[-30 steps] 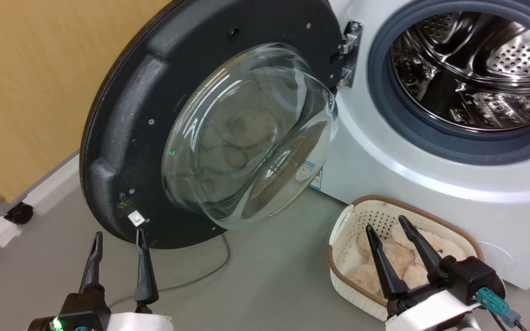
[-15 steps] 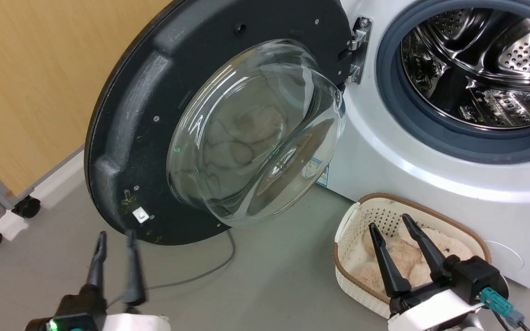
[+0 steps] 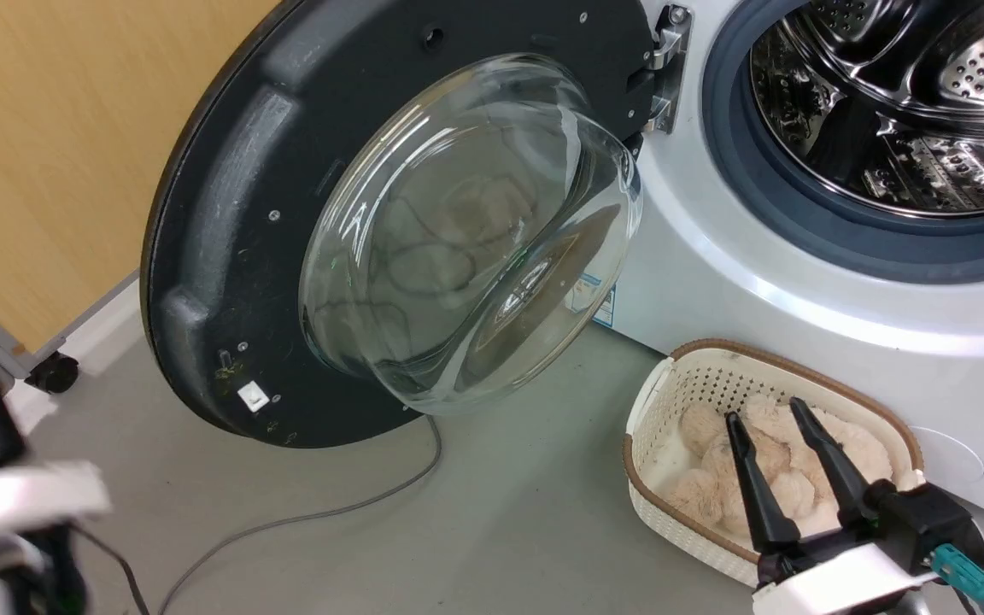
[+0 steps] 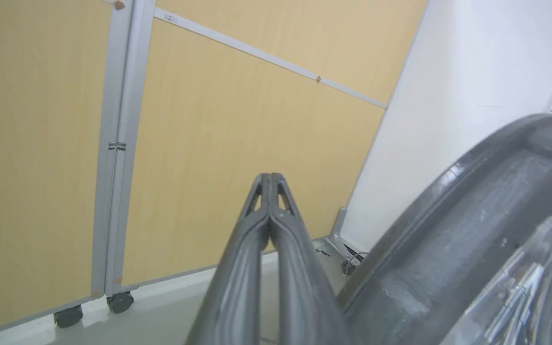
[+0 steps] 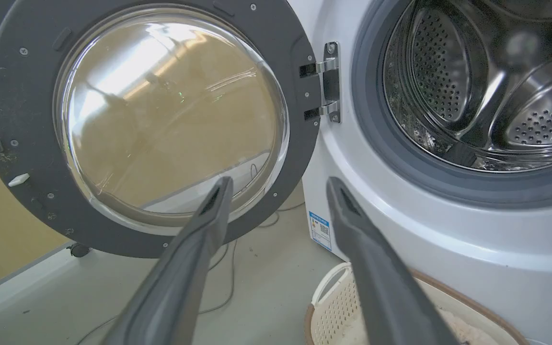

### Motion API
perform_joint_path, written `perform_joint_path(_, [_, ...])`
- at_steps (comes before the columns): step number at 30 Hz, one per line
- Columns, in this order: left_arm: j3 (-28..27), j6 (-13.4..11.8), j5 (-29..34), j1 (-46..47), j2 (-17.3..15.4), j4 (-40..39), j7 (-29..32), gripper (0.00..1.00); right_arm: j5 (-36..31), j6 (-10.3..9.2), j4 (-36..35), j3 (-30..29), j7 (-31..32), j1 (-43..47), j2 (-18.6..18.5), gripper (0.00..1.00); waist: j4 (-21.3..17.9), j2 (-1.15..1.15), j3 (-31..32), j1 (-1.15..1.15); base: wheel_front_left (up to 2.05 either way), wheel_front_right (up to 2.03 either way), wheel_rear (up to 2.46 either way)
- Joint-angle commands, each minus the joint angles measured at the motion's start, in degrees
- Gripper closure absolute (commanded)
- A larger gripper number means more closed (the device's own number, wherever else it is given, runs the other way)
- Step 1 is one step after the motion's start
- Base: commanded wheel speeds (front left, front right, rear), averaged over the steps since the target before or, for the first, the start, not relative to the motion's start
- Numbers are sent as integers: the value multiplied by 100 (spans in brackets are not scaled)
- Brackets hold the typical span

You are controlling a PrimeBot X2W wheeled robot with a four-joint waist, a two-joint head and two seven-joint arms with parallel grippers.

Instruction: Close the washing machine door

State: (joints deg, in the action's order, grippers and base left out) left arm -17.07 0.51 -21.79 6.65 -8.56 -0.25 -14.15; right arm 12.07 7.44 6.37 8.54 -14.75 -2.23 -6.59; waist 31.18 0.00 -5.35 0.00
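- While the washing machine door (image 3: pixel 236 222) hangs fully open on its hinge (image 3: pixel 667 68), matte inner face and glass bowl toward the room, the drum (image 3: pixel 928 102) of the washing machine (image 3: pixel 714 282) gapes uncovered. Closing not yet begun, by my reading.
- Door's free edge sits far left, near the wooden panel (image 3: pixel 48 128). That is likely why the left arm works that side.
- Left claw (image 4: pixel 270 178): 2 fingers pressed tip to tip, nothing between them. Points up past the door's outer rim toward the panel, just beside the rim; contact not discernible. Suits a push from behind, not a grip.
- Left forearm (image 3: pixel 5 504): pale and blurred, low at the left of the head view.
- Right claw (image 3: pixel 764 412): 2 fingers spread, empty. Hovers above the basket (image 3: pixel 671 376) of plush toys, aimed at the machine front, apparently idle.
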Motion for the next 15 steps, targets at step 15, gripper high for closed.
perform_joint_path(15, [-1402,74,-4100,2426,-360,2632,3101,100,-150,5,-308,-230,-17,183,-35,0,-171,0,-273,0,0,0,0])
